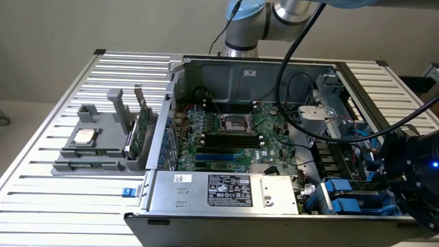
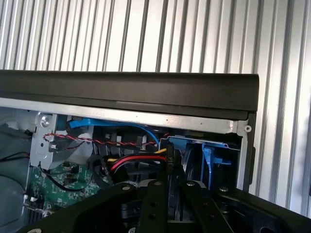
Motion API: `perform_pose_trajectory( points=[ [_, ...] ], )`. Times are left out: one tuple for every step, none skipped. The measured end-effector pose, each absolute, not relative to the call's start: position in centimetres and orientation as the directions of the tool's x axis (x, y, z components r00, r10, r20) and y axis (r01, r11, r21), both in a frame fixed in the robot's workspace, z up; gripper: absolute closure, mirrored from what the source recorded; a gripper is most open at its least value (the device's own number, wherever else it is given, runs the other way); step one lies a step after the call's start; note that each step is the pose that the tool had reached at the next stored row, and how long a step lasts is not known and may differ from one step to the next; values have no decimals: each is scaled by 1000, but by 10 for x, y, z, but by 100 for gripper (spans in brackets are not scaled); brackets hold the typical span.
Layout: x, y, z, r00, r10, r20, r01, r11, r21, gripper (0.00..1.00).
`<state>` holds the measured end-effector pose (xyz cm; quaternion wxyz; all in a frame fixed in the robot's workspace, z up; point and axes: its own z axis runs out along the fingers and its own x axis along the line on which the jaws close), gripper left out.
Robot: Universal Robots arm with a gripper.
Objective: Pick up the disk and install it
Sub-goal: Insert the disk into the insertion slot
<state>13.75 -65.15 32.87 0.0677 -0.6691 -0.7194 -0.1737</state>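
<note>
The disk stands edge-on in the drive bay at the corner of the open computer case (image 1: 205, 221). Its blue carrier (image 2: 194, 153) shows just beyond my fingers, and the blue carriers (image 1: 346, 198) show at the exterior view's lower right. My gripper (image 2: 175, 189) reaches down into that bay. Its two black fingers (image 2: 153, 204) stand close together on the disk's narrow dark edge. A black connector (image 2: 170, 155) with red, yellow and black wires sits right above the grip. The arm's black wrist head (image 1: 415, 164) hangs over the bay.
The motherboard (image 1: 233, 139) fills the case floor, with a silver power supply (image 1: 226, 190) along the near side. A grey fixture (image 1: 96, 149) on the slatted table (image 1: 61, 206) holds a small silver chip and upright cards. Thick black cables (image 1: 302, 128) drape across the case.
</note>
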Motion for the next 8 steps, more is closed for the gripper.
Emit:
perform_pose_trajectory(
  points=[
    [138,-651,329,-94,939,330,987,44,156,83],
    [138,-651,329,-92,939,331,988,44,150,83],
    [138,-651,329,-90,939,331,989,44,143,83],
    [138,-651,329,-87,939,332,990,44,134,83],
    [138,-651,329,-84,939,333,991,44,125,83],
    [137,-651,330,-81,939,333,992,44,118,83],
    [137,-649,331,-80,940,331,993,45,112,83],
    [137,-648,332,-78,941,329,993,45,108,83]
  ],
)
